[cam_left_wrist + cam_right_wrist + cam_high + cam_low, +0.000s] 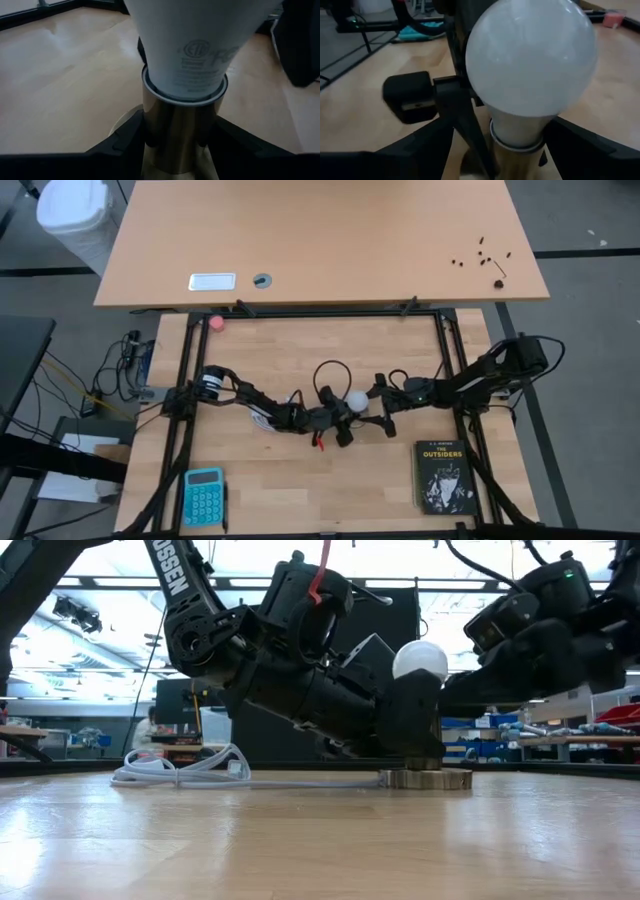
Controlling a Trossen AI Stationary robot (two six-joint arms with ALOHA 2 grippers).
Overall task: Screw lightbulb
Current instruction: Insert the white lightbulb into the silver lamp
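1. High view: lightbulb (357, 402) sits mid-table (300, 480), both arms meeting at it. Left end effector (343, 420) just beside the bulb on its left-arm side, right end effector (375, 412) just beside it on the other side. Book (443, 476) and blue calculator (203, 496) well apart from the bulb, toward the front edge; small pink ball (216, 322) near the back rail.
2. Low view: lightbulb (420, 662) stands upright over the round metal socket (425, 778), which rests on the table. White cord (190, 772) runs off from the socket. Dark arm bodies crowd both sides of the bulb.
3. Left wrist view: left end effector (181, 142) clenched on the brass-coloured socket neck directly under the lightbulb (200, 45); dark fingers (125, 142) press both sides of the neck.
4. Right wrist view: right end effector (512, 145) has fingers (580, 140) spread either side of the lightbulb (532, 65) neck; contact cannot be told, looks released, not grasping.
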